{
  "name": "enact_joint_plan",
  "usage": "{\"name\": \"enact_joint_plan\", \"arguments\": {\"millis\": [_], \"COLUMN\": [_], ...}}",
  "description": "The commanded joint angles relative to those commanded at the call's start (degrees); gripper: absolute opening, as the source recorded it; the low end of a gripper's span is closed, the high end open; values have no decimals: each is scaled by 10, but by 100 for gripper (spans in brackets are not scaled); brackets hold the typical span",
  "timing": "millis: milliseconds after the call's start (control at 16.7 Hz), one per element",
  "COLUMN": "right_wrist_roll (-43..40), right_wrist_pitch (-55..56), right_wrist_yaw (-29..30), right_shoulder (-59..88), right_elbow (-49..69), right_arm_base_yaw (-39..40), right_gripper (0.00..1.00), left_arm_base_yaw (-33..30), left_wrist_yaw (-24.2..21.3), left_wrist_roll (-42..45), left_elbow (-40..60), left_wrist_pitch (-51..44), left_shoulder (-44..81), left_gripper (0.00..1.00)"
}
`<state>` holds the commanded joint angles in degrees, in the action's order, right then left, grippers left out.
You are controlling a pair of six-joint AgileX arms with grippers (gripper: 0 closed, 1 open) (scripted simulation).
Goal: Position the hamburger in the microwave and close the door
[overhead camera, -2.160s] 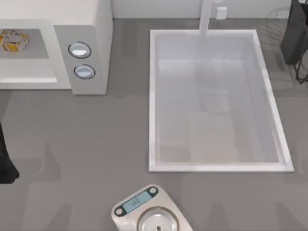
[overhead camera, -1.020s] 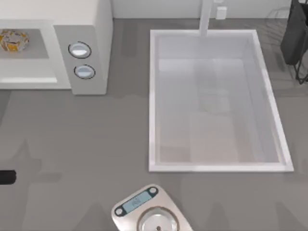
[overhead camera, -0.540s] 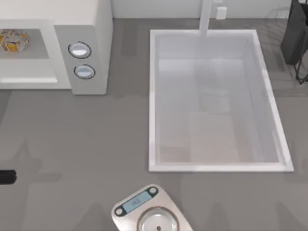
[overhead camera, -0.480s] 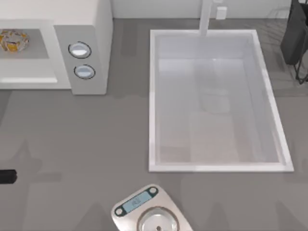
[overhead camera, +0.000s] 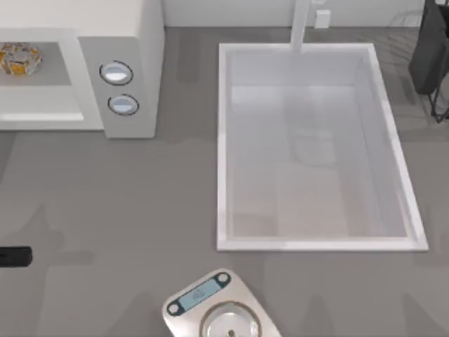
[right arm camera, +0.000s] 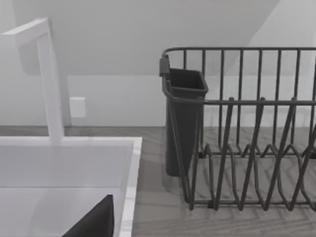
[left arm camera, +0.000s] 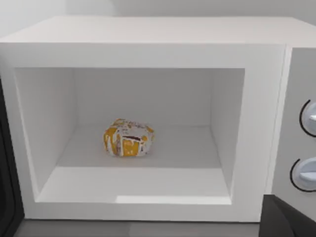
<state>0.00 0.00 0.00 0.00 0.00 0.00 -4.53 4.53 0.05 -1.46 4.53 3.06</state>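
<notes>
The white microwave stands at the table's back left, its cavity open to the front. The hamburger, pale with orange-yellow patches, lies on the cavity floor, and the left wrist view shows the hamburger well inside the microwave. The door is swung away from the opening; a dark strip beside the cavity may be its edge. A dark tip of my left arm pokes in at the table's left edge, in front of the microwave. A dark wedge of my right gripper shows at the bottom of the right wrist view.
A white sink basin with a white faucet fills the middle and right. A steel scale sits at the front edge. A dark dish rack with a cutlery cup stands at the back right.
The left arm's dark part at the table's left edge, large and upright 2.2 s ago, is now a short bar that has crept slightly rightward. The hamburger has not moved.
</notes>
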Motion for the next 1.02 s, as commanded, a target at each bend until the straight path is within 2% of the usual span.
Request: {"name": "enact_joint_plan", "arguments": {"millis": [240, 720, 1020], "right_wrist_roll": [0, 0, 0], "right_wrist_pitch": [0, 0, 0], "right_wrist_yaw": [0, 0, 0], "right_shoulder": [0, 0, 0], "right_elbow": [0, 0, 0], "right_arm_base_yaw": [0, 0, 0], "right_gripper": [100, 100, 100], "left_arm_base_yaw": [-6, -101, -105], "left_wrist_yaw": [7, 102, 106], "left_wrist_roll": [-1, -1, -2], "left_elbow": [3, 23, 24], "left_wrist_pitch": [-9, -119, -125], "left_shoulder": [-9, -97, -101], "left_gripper": [0, 0, 0]}}
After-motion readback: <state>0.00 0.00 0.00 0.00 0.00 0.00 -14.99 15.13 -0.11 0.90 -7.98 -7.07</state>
